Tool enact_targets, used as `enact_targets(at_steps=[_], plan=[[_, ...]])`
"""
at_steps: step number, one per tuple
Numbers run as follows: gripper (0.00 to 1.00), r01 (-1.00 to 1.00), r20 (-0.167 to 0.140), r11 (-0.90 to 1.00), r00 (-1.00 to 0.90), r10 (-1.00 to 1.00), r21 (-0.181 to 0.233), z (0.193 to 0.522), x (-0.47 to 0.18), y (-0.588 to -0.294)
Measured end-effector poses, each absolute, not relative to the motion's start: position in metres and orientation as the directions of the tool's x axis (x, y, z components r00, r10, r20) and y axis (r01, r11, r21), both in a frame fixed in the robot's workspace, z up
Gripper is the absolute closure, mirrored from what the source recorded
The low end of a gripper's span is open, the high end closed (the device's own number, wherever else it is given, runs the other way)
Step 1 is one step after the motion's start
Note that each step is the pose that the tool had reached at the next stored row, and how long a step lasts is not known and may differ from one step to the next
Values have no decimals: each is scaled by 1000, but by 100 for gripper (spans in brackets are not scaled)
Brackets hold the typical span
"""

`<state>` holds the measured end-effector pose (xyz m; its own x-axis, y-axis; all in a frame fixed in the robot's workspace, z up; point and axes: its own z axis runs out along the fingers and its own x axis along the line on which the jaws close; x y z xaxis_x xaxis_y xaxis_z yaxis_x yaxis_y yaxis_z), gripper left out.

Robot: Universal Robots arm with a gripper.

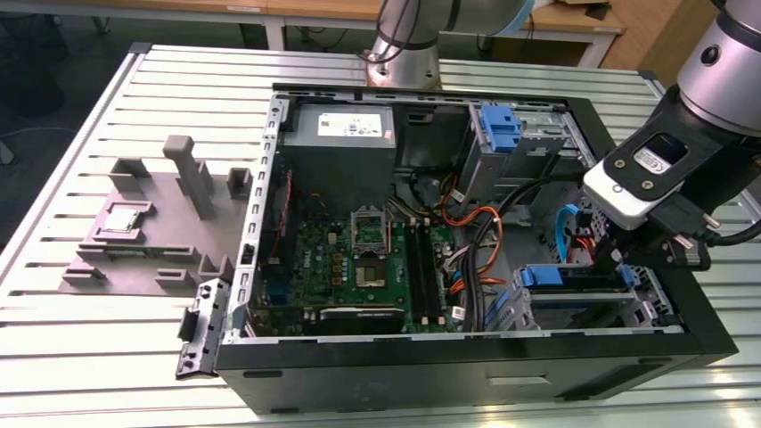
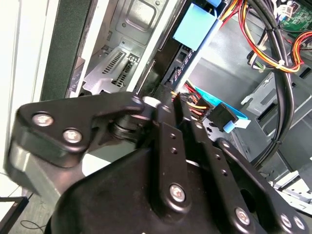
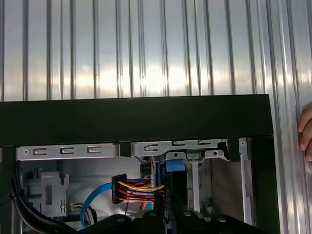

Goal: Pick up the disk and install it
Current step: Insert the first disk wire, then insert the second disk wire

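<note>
Down at the lower right of the exterior view, the gripper (image 1: 621, 260) reaches into the computer case (image 1: 476, 366), beside the disk (image 1: 568, 278) standing in its bay. I cannot tell whether it grips.

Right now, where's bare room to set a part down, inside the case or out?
Outside: slatted table is bare in front of the grey fixture and along the case front edge. Inside it's crowded: motherboard, cables and drive cage, where the pincer sits. A hand rests on the table beside the case.
</note>
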<state>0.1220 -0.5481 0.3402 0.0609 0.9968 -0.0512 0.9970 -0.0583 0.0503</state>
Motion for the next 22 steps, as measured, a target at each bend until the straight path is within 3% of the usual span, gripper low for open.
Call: enact_targets(at_steps=[2,22], plan=[[89,997,-51,-58,61,997,50,340,122,-548],[90,997,-52,-58,60,997,46,341,119,-548]])
